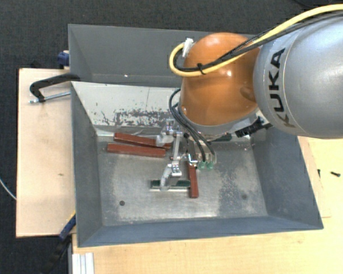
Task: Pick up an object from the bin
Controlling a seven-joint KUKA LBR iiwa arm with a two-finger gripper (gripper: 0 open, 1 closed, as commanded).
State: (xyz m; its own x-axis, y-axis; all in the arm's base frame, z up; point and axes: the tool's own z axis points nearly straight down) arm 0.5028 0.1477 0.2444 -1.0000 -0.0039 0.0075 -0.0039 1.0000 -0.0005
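Brown sticks [136, 143] partly behind pincer [181, 179]

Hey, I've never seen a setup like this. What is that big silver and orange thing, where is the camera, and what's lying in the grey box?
The one camera looks down into a grey metal bin from above and a little to one side. The big silver shape with the orange cover and cables is a robot arm, reaching in from the right of the picture. At its lower end is the gripper, the two-finger tool it uses to pick things up. It is low over the middle of the bin floor.

A few small things lie on that floor. A reddish-brown stick and a second stick lie side by side towards the back left. A third stick of the same colour is right beside the gripper, and a small dark piece is just to its left. I cannot tell whether anything is held yet.
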